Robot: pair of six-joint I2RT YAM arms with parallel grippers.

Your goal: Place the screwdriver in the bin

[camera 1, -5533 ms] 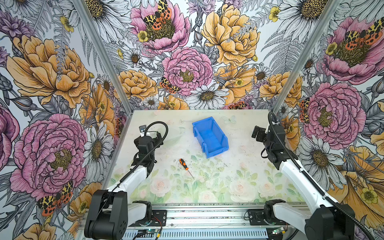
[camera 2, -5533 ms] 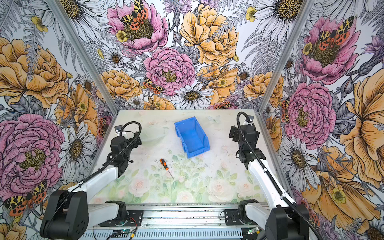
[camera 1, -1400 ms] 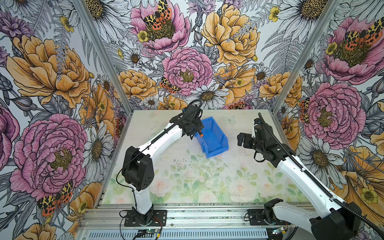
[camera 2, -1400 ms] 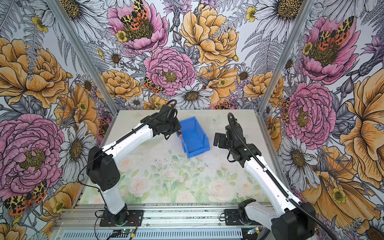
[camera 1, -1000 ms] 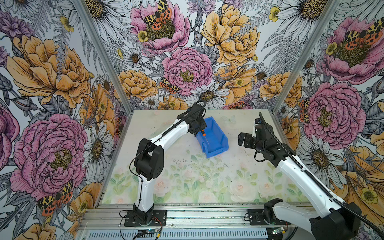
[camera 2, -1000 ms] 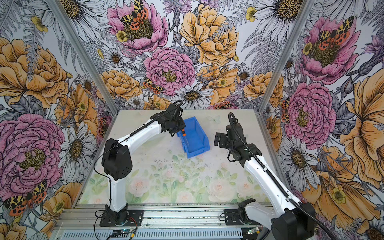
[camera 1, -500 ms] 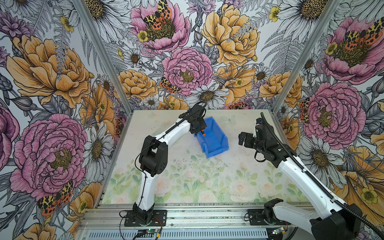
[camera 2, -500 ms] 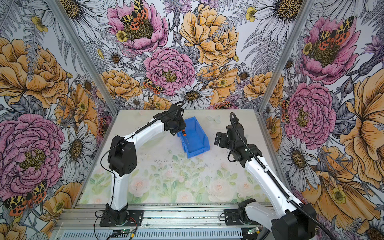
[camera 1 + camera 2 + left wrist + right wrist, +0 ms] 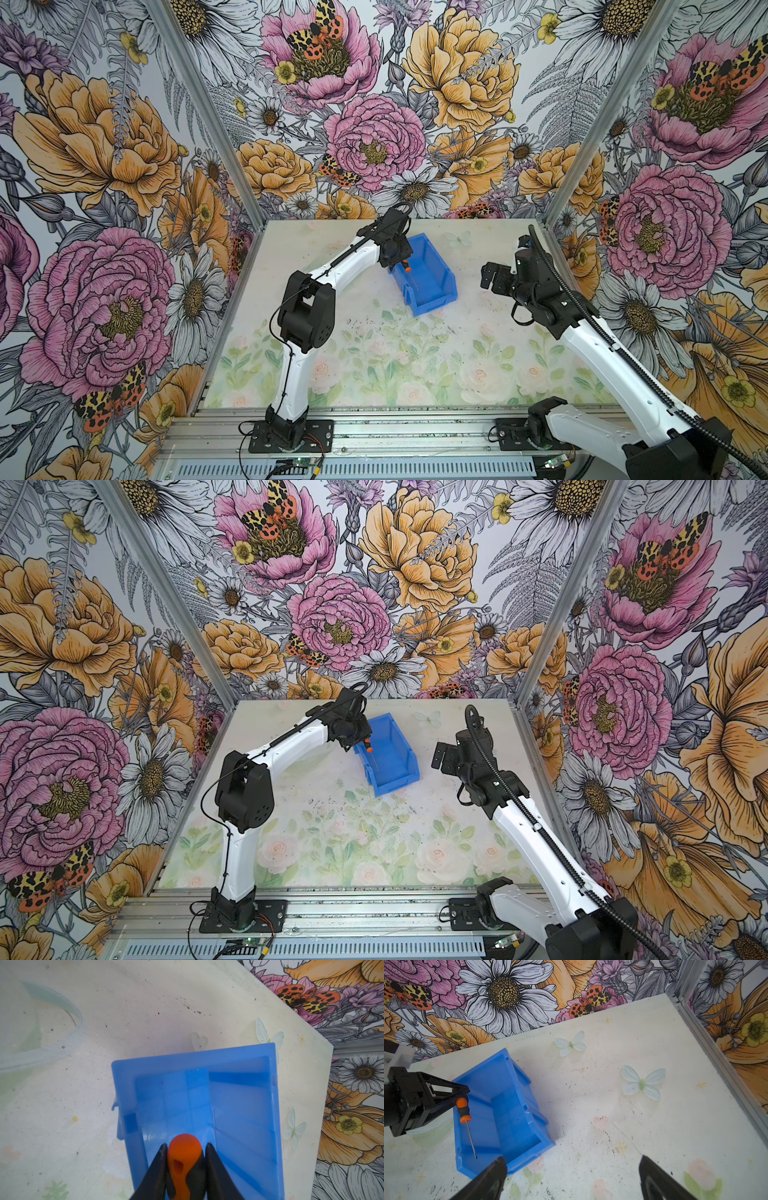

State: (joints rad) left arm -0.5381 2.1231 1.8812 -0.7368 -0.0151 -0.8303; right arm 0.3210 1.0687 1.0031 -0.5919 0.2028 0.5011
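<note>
- In both top views the white-and-black left arm rises from its base at the near edge, bends at the elbow and stretches far across the pale floral bench. It reaches the bright blue plastic rectangular bin, which stands toward the back, near the middle.
- There the left pincer sits over the bin's left side, tips angled down. The small screwdriver with an orange-and-black handle and thin silver shaft hangs from it, shaft down inside the bin.
- The right arm reaches in from the right with its wrist bent. The right pincer is in the air, well apart from the bin and facing it.
- The left wrist view looks past two black fingers clamped on either side of the screwdriver handle, with the bin floor below.
- In the right wrist view the left pincer grips the top of the handle. The screwdriver hangs nearly upright, its tip low inside the bin by the cut-down front lip. I cannot tell whether the tip touches the floor.
- The right pincer stands wide apart, holding nothing, above bare bench.
</note>
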